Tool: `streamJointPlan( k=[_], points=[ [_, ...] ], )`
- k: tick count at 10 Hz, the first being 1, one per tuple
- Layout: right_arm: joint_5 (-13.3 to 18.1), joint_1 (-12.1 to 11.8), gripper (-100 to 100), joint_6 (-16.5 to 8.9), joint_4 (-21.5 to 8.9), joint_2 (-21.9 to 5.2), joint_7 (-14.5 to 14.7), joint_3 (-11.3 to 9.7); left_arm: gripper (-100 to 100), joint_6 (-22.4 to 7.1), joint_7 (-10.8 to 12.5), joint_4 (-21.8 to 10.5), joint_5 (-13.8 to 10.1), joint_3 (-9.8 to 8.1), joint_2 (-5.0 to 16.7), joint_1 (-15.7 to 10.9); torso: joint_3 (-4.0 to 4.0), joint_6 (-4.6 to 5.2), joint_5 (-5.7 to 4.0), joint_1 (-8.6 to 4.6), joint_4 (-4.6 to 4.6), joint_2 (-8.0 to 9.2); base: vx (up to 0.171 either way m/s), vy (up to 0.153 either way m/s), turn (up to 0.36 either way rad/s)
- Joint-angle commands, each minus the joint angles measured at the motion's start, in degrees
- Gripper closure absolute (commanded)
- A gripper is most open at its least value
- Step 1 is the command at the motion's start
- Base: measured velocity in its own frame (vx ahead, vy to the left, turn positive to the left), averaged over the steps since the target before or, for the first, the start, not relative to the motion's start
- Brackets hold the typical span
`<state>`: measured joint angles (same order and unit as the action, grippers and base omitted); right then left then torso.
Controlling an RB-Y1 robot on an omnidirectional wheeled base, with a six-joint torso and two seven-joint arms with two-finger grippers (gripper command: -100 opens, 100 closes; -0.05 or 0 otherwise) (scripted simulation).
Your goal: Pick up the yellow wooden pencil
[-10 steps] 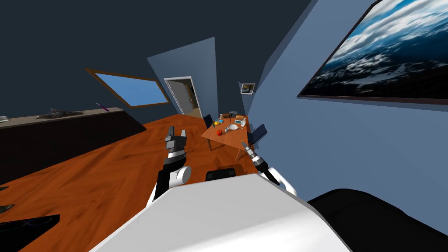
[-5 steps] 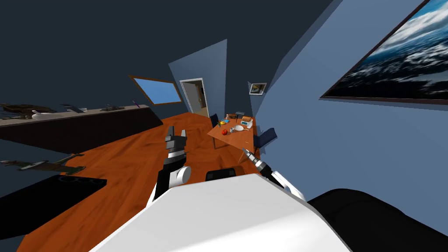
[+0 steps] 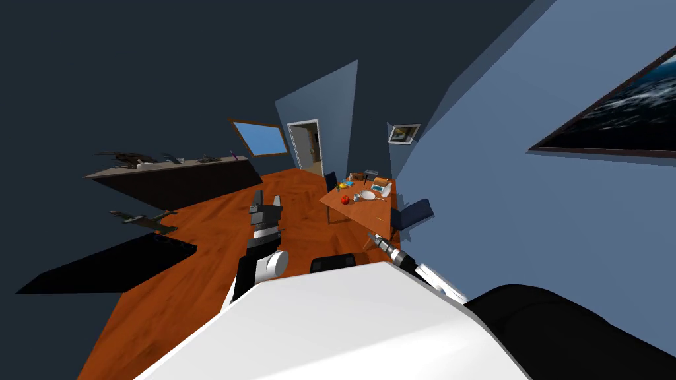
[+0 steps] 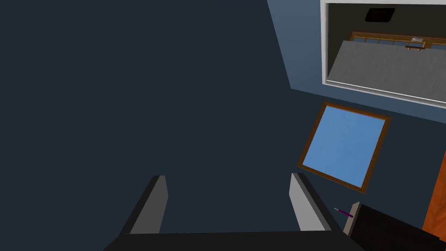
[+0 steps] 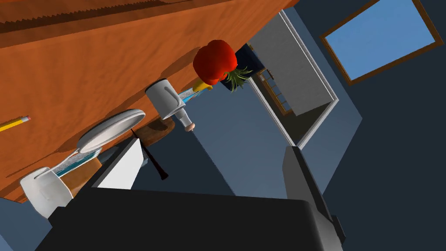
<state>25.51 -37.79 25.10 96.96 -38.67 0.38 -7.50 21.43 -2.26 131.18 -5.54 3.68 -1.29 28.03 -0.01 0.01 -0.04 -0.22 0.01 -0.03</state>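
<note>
Wood tones mark the goal: the orange-brown wooden table [image 3: 348, 210] sits just right of centre in the head view, well apart from both grippers. Over the last 1 second my own view has swung. The large dark-framed sea picture [image 3: 614, 112] has slid toward the right edge and the long dark counter [image 3: 178, 179] has come in from the left, while the table looks no nearer. I judge this a turn during the approach, with no reach begun.

The left gripper [image 3: 266, 196], left of centre frame, and the right gripper [image 3: 370, 236], lower and to its right, each hold 2 fingers wide apart and empty.

The yellow wooden pencil with a pink eraser [image 5: 12, 123] lies flat on the tabletop, near the flat white plate [image 5: 111, 129] but not touching it. Its long axis runs along the table surface, eraser end toward the plate. The sharpened end is cut off by the frame edge.
</note>
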Motion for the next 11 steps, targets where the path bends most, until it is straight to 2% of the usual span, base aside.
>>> streamJointPlan(
  k=[1,2,3,4,5,7,8,9,10,11],
  points=[
    [1.03,0.43,-100,0.14,-2.58,-0.89,-0.07,-0.27,0,0.0,0.0,0.0,0.0,0.0,0.0,0.0,0.0,0.0,0.0,0.0,0.0,0.0,0.004,-0.022,0.155],
    [3.16,0.02,-100,-0.04,-3.95,-2.67,-0.1,-0.73,0,0.0,0.0,0.0,0.0,-0.01,0.0,0.01,0.0,0.06,-0.01,0.0,0.0,0.0,0.008,-0.024,0.298],
    [3.16,0.02,-100,-0.04,-4.96,-2.67,-0.1,-0.73,0,0.0,0.0,0.0,0.0,0.0,0.0,0.0,-0.02,0.0,-0.01,-0.02,0.0,-0.03,0.006,-0.027,0.175],
    [5.31,-0.39,-100,-0.22,-6.38,-4.39,-0.2,-1.19,0,0.0,0.0,0.0,0.0,-0.01,0.0,0.01,-0.02,0.05,-0.01,-0.02,-0.01,-0.04,0.01,-0.022,0.343],
    [5.31,-0.39,-100,-0.22,-7.44,-4.39,-0.2,-1.19,0,0.0,0.0,0.0,0.0,0.0,0.0,0.0,-0.03,0.01,0.0,-0.02,-0.01,-0.05,0.012,-0.031,0.14],
    [9.17,-1.16,-100,-0.57,-11.17,-7.63,-0.58,-2.12,0,0.0,0.0,0.0,0.0,-0.01,0.0,0.01,-0.04,0.01,-0.02,-0.06,-0.01,-0.07,0.014,-0.048,0.348],
    [9.61,-1.16,-100,-0.57,-12.04,-7.63,-0.58,-2.12,0,0.0,0.0,0.0,0.0,-0.01,0.01,0.01,-0.05,0.02,-0.03,-0.15,-0.02,-0.08,0.024,-0.063,0.19],
    [11.75,-1.51,-100,-0.73,-13.89,-9.11,-0.85,-2.6,0,0.0,0.0,0.0,0.0,-0.02,0.01,0.02,-0.07,0.06,-0.04,-0.16,-0.02,-0.12,0.03,-0.051,0.315],
    [11.75,-1.51,-100,-0.73,-14.22,-9.11,-0.85,-2.6,0,0.0,0.0,0.0,0.0,-0.01,0.01,0.01,-0.08,0.03,-0.02,-0.13,-0.03,-0.13,0.022,-0.048,0.165],
    [13.86,-1.85,-100,-0.89,-15.93,-10.51,-1.19,-3.09,0,0.0,0.0,0.0,0.0,-0.02,0.01,0.02,-0.08,0.07,-0.04,-0.1,-0.03,-0.14,0.018,-0.056,0.3]
  ],
)
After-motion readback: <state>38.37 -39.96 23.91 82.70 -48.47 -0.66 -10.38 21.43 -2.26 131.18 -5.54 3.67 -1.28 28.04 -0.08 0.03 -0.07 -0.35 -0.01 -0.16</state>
